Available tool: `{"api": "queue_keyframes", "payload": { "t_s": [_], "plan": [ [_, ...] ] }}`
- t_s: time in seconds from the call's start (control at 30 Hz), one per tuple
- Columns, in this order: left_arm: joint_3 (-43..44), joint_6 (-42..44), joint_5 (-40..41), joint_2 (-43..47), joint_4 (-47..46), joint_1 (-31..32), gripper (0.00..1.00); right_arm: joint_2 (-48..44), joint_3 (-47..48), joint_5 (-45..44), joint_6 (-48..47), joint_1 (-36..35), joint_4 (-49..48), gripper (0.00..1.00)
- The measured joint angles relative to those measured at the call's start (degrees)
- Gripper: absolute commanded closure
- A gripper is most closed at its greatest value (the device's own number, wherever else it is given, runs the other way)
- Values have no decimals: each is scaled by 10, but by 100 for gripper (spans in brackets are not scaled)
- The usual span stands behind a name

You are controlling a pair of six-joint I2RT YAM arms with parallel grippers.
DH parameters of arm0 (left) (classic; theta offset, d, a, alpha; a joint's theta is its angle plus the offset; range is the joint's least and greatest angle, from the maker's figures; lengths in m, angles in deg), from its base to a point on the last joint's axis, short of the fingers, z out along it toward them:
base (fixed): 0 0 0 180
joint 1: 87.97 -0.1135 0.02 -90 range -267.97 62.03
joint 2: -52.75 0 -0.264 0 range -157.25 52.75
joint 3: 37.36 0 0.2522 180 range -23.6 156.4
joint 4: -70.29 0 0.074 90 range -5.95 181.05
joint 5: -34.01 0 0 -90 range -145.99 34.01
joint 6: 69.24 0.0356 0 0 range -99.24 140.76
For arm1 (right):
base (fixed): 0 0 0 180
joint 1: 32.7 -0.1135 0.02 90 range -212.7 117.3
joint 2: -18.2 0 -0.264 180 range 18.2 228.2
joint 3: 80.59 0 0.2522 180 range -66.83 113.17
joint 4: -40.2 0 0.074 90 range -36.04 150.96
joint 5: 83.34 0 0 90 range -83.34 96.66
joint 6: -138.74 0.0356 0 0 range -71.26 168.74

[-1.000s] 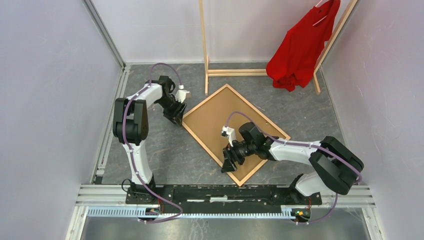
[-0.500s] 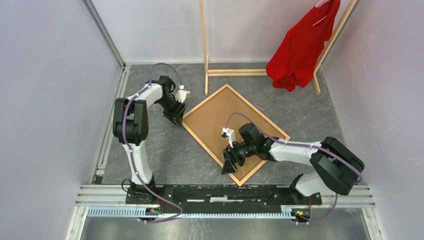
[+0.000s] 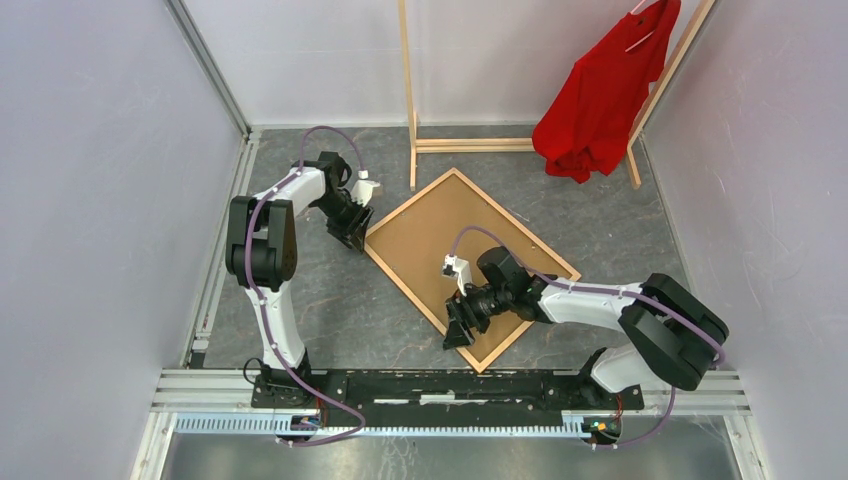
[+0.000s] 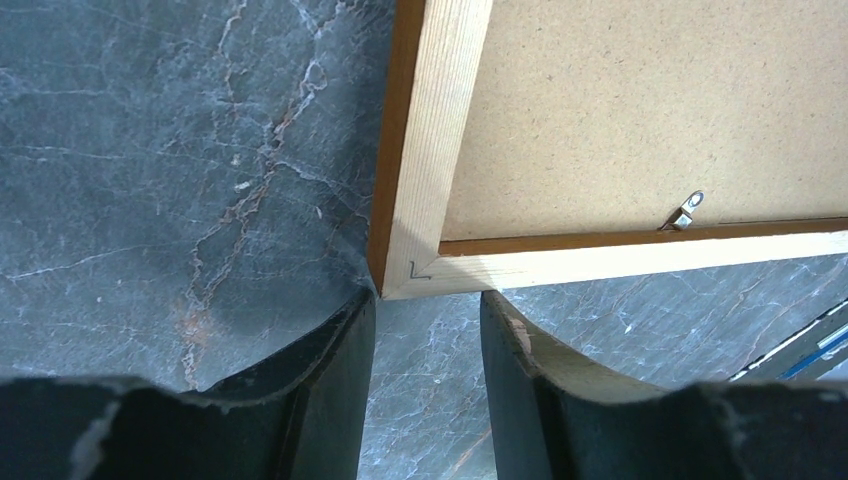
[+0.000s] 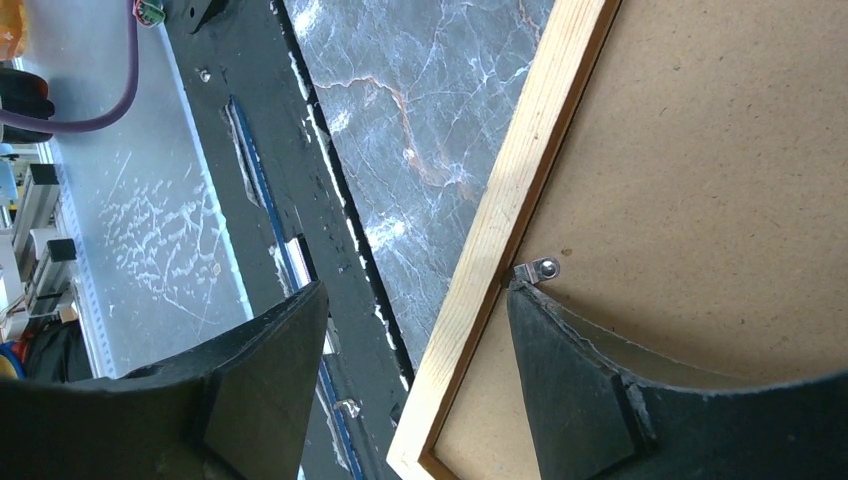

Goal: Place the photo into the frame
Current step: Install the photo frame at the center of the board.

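The frame [image 3: 400, 283] lies face down on the table as a diamond, with a brown backing panel [image 3: 450, 230] filling it. The photo is hidden. My left gripper [image 3: 352, 237] is open at the frame's left corner [image 4: 410, 270], which sits at the mouth of the gap between the fingertips [image 4: 360, 310]. My right gripper [image 3: 458, 328] is open and straddles the near-left wooden strip [image 5: 510, 200]. One of its fingers [image 5: 560, 340] rests on the backing panel [image 5: 720, 180] by a small metal tab [image 5: 537, 270]; the other hangs outside the strip, apart from it.
A pale wooden clothes rack [image 3: 410, 100] with a red shirt [image 3: 600, 95] stands at the back. A black rail [image 3: 450, 385] runs along the near edge under the arm bases. Walls close in on the left and right. A second metal tab [image 4: 685, 210] shows on the backing.
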Motion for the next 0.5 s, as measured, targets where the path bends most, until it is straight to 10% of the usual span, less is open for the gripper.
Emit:
{"api": "queue_keyframes", "payload": {
  "t_s": [0.5],
  "plan": [
    [-1,28,0,1,2,12,51,12,1,-8,42,-2,-23,28]
  ]
}}
